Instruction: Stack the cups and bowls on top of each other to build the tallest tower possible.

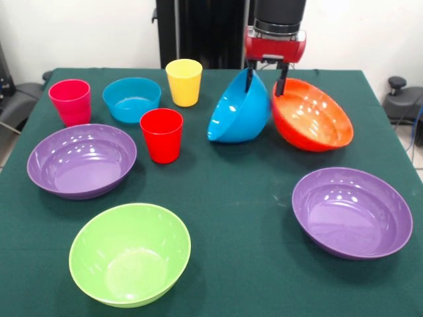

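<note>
Up front, the gripper (265,78) hangs at the table's far side, its fingers spread apart, one inside a tipped deep blue bowl (236,119) and one inside a tilted orange bowl (312,115), one finger against each rim. Elsewhere on the green table (238,198) sit two purple bowls (80,160), a lime bowl (129,253), a smaller blue bowl (131,99), and yellow (184,82), red (161,135) and pink cups (70,101), nothing stacked.

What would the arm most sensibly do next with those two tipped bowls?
Probably lift a little and re-centre over one bowl. The gripper stands open with one finger inside the deep blue bowl and one inside the orange bowl, pushing both onto their sides and gripping neither. Nothing is stacked yet.
</note>
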`<state>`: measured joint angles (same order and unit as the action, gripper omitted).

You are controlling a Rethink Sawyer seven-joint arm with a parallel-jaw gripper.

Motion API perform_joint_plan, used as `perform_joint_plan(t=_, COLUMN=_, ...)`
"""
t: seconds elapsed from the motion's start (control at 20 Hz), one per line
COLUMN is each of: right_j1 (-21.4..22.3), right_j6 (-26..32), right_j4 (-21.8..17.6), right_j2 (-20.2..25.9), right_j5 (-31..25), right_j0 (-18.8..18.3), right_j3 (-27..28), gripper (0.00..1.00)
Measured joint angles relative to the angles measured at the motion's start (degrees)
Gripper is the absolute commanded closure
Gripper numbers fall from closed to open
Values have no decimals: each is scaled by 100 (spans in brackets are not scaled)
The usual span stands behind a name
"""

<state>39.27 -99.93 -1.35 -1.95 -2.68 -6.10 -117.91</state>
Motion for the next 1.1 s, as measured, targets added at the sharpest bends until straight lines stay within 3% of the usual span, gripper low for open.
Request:
perform_joint_plan(t=1.05, right_j1=-322, right_j6=0, right_j4=-12, right_j2=238, right_j5=798, right_j0=-320, right_j3=-30, gripper=0)
perform_joint_plan(t=1.1, right_j1=-417, right_j6=0, right_j4=-36, right_j2=247, right_j5=860, right_j0=-355, right_j3=-30, gripper=100)
